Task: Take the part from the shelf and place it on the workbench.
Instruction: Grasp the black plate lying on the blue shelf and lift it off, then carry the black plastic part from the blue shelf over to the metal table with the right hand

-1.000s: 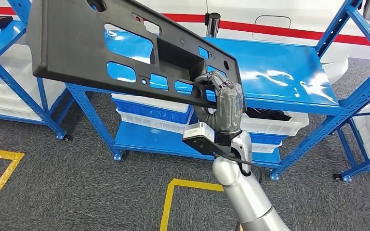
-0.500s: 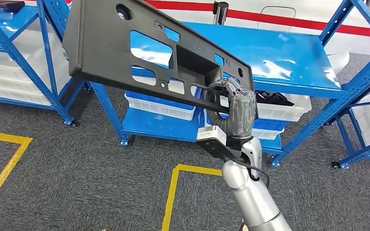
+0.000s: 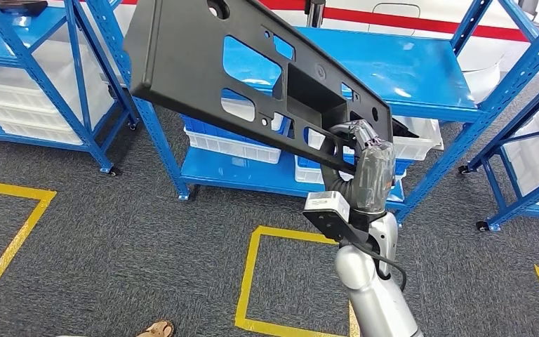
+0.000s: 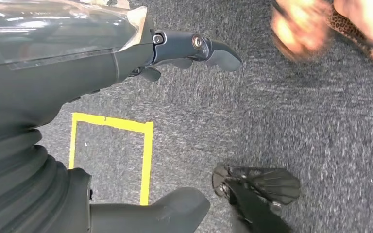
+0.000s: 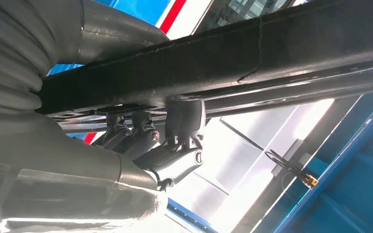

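A long black plastic panel with several cut-outs is held up in the air, tilted, in front of the blue shelf. My right hand grips its lower right edge, fingers hooked through a cut-out. In the right wrist view the fingers clamp the panel's black bar. My left hand hangs over the grey carpet with its fingers apart and nothing in it.
Blue racks stand to the left and right, with white and blue bins on the lower shelf. Yellow floor squares mark the carpet. A person's foot is near the bottom edge.
The whole view has shifted: the shelf sits farther back and the carpet squares have come into fuller view. The panel stays in my right hand, now more to the right.
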Controlling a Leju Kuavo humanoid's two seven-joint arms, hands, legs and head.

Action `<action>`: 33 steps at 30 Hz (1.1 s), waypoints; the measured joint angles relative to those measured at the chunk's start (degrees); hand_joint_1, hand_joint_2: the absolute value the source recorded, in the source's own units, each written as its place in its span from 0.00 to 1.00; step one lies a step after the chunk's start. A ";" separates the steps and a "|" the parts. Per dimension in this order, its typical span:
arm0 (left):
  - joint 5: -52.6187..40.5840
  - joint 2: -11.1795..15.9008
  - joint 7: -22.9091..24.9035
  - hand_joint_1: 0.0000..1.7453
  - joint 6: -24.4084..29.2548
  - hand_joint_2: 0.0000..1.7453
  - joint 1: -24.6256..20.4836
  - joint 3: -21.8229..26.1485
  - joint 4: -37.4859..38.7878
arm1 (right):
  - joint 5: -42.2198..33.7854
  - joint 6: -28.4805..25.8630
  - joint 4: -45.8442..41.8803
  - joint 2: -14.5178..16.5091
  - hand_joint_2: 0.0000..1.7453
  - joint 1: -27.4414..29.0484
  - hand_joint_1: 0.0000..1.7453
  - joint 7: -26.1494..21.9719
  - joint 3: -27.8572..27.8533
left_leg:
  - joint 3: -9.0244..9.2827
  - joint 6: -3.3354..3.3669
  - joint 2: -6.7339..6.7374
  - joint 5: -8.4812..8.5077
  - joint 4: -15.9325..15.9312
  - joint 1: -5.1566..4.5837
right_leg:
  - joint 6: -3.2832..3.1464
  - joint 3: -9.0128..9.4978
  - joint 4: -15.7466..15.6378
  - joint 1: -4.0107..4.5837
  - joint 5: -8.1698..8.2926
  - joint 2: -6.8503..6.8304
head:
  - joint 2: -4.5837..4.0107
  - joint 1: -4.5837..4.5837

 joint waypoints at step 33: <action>4.69 0.52 -2.66 0.00 2.88 1.00 1.04 5.62 -0.28 | -18.69 4.16 3.51 -6.33 1.00 0.59 0.99 -11.09 -3.79 | 2.40 1.61 0.00 -0.71 -3.84 -0.96 | 0.16 -0.01 -0.48 0.55 0.67 -0.13 | 0.00 0.18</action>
